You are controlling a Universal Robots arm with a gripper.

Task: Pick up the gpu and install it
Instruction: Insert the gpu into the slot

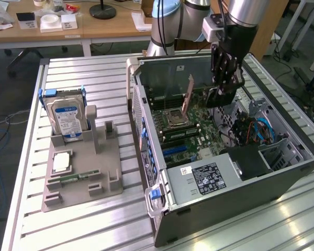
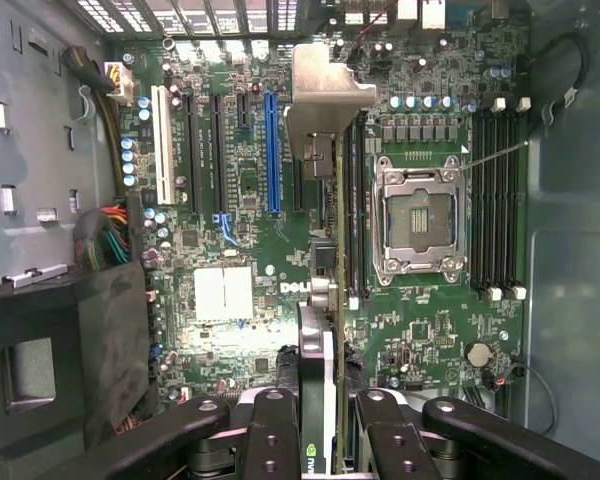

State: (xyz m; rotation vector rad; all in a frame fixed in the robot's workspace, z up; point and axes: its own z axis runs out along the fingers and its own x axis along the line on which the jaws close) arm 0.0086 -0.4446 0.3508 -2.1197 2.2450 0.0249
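One gpu (image 2: 320, 340), edge-on, clamped between the two end effector (image 2: 325, 425) fingers, silver bracket end pointing toward the case's rear ports. It sits above the motherboard (image 2: 225, 200), over the memory slots just beside the empty CPU socket (image 2: 418, 225), apart from the blue expansion slot (image 2: 272, 150). Open computer case (image 1: 240, 183) lies on the table (image 1: 94, 73). Hard drive (image 1: 67, 119) stands in the grey fixture (image 1: 83, 178), well apart.

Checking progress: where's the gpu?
Right of centre in the exterior view, the gpu is on edge in the hand, inside the case, near the CPU socket.
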